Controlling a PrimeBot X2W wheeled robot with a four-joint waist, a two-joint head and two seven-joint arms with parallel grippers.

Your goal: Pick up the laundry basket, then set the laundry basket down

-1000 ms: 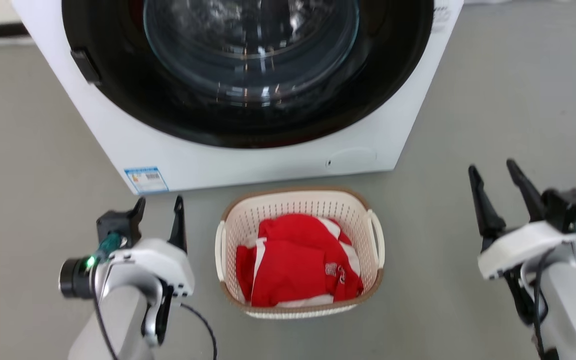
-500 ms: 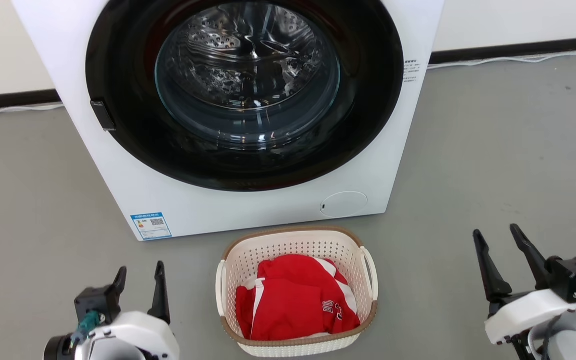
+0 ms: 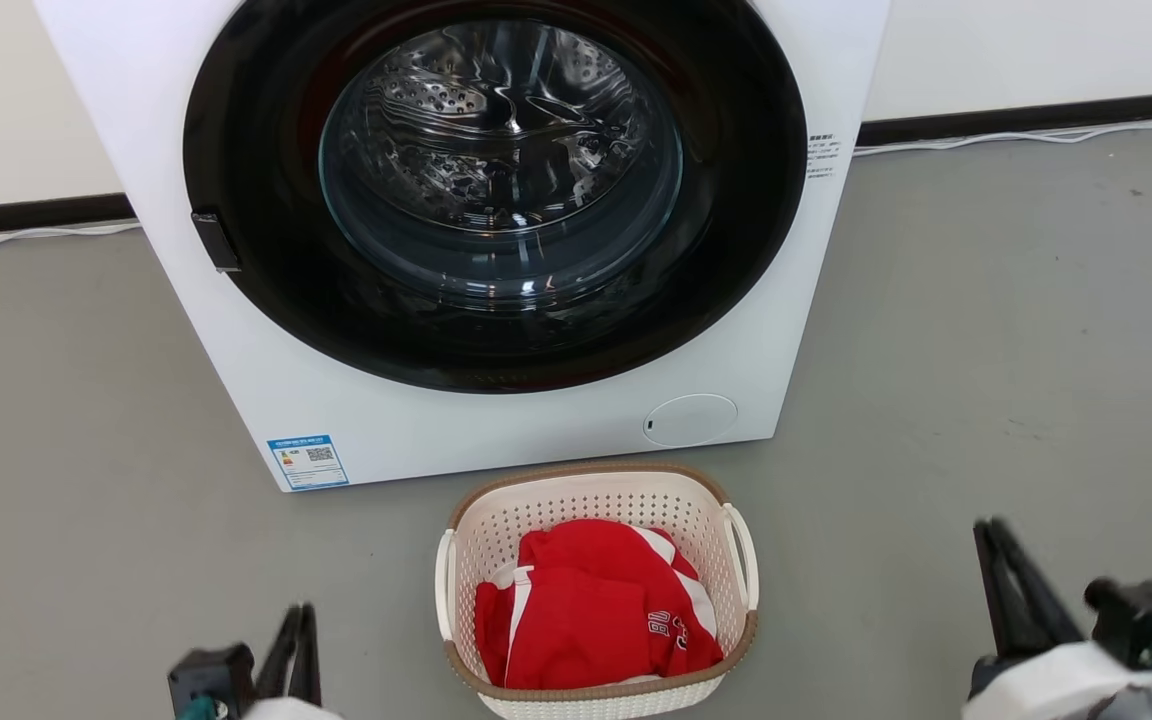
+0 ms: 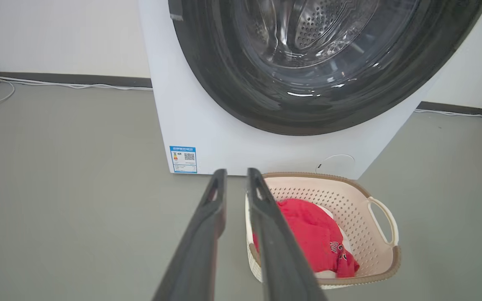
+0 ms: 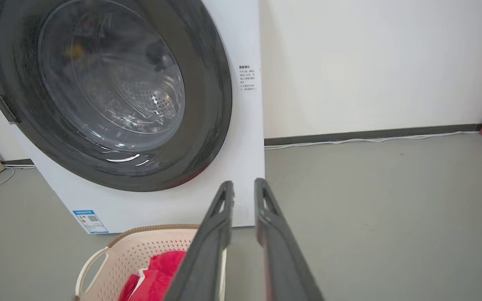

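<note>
Grey floor carries the laundry basket, which sits just before a white washing machine and has a red garment inside it. Left gripper and right gripper flank it, apart from it, jaws nearly closed and empty.

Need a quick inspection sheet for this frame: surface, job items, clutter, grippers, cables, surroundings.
Surface: grey floor, bare around the basket.
Job's things: laundry basket on the floor before the washing machine, holding red clothing; handles free.
Clutter: nothing seen.
Grippers: left gripper and right gripper flank the basket, apart from it, fingers nearly together, holding nothing.
Cables: white cable along the wall base.
Surroundings: white wall, dark skirting; machine door closed.
</note>
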